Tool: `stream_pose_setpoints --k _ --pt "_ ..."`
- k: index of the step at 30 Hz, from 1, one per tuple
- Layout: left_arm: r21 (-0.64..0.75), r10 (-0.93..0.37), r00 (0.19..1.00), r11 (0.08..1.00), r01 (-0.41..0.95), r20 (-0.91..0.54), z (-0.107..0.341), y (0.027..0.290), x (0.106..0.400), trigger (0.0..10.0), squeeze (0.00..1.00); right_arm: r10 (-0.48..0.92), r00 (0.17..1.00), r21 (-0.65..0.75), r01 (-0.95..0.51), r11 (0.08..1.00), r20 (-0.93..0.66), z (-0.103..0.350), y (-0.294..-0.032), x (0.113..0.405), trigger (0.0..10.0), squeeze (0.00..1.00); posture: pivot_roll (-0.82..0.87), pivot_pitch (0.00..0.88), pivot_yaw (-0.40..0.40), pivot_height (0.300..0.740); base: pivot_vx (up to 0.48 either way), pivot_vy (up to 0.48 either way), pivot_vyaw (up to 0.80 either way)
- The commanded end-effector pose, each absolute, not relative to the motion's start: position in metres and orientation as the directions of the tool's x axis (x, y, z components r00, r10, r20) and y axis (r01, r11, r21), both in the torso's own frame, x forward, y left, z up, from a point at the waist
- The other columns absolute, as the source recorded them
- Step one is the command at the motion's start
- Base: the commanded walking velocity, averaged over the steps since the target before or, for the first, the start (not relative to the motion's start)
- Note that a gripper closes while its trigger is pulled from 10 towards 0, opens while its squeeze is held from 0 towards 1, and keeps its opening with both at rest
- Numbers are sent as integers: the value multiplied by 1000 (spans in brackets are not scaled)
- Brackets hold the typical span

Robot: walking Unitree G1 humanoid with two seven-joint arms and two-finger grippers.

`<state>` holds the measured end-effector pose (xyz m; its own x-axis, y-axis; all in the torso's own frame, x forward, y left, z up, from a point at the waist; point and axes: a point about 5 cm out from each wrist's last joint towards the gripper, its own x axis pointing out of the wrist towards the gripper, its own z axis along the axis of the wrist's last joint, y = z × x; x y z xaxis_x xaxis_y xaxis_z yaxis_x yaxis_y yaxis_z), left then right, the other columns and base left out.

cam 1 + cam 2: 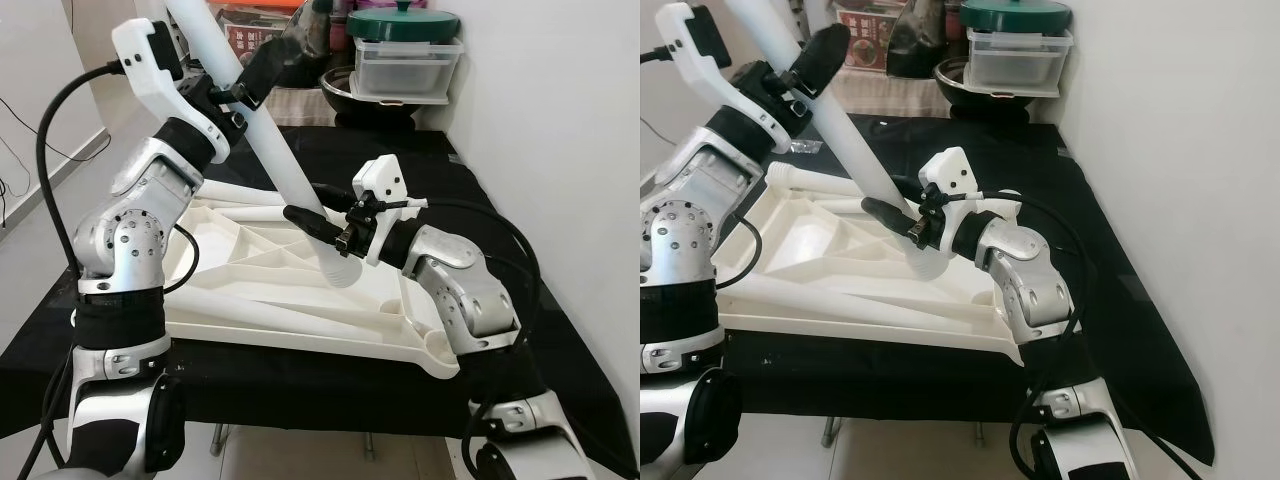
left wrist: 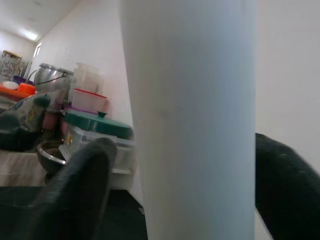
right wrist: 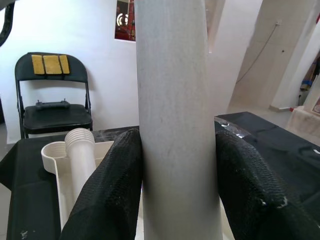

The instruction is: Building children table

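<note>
Left eye view: a white table leg [image 1: 262, 140], a long plastic tube, stands tilted over the white tabletop [image 1: 300, 320], which lies upside down on a surface draped in black cloth [image 1: 560, 330]. The leg's lower end is held in the air above the tabletop's ribbed underside near its middle; its upper end leans away toward the robot's left and runs out of frame at the top.

The left gripper [image 1: 243, 92] is open around the upper part of the leg, one black finger on each side. In the left wrist view the leg [image 2: 192, 120] stands between the two fingers [image 2: 80, 195], the near finger touching it.

The right gripper [image 1: 322, 226] is closed on the leg close to its lower end, well above the tabletop. In the right wrist view both fingers [image 3: 112, 190] press against the leg [image 3: 175, 125] from opposite sides, with no gap visible.

A second white leg [image 3: 82, 155] with a threaded end lies flat on the tabletop, beside a round corner socket [image 3: 50, 155]. Further white legs lie along the far edge of the tabletop [image 1: 270, 315].

At the far end of the surface, by the wall, a clear container [image 1: 405, 68] carries a green lid [image 1: 403, 24] and rests on a dark bowl [image 1: 345, 92]. A black folding chair [image 3: 52, 102] stands against the wall in the right wrist view.
</note>
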<state>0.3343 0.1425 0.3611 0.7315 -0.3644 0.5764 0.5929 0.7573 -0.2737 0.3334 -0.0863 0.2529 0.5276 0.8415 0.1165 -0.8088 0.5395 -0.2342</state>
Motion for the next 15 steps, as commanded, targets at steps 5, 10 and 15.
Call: stream_pose_setpoints --k 5,10,15 --pt "-254 -384 710 747 615 591 366 138 334 0 0 863 495 -262 -823 504 102 252 -75 328 10000 0 -59 0 -12 740 0 0 0" --pt "-235 -406 697 740 630 591 366 134 332 0 0 835 545 -266 -797 542 70 246 -73 334 10000 0 -57 0 -15 740 0 0 0" --pt "-196 -432 684 744 639 588 365 132 330 0 0 809 587 -237 -782 576 29 236 -66 337 10000 0 -57 0 -17 740 0 0 0"
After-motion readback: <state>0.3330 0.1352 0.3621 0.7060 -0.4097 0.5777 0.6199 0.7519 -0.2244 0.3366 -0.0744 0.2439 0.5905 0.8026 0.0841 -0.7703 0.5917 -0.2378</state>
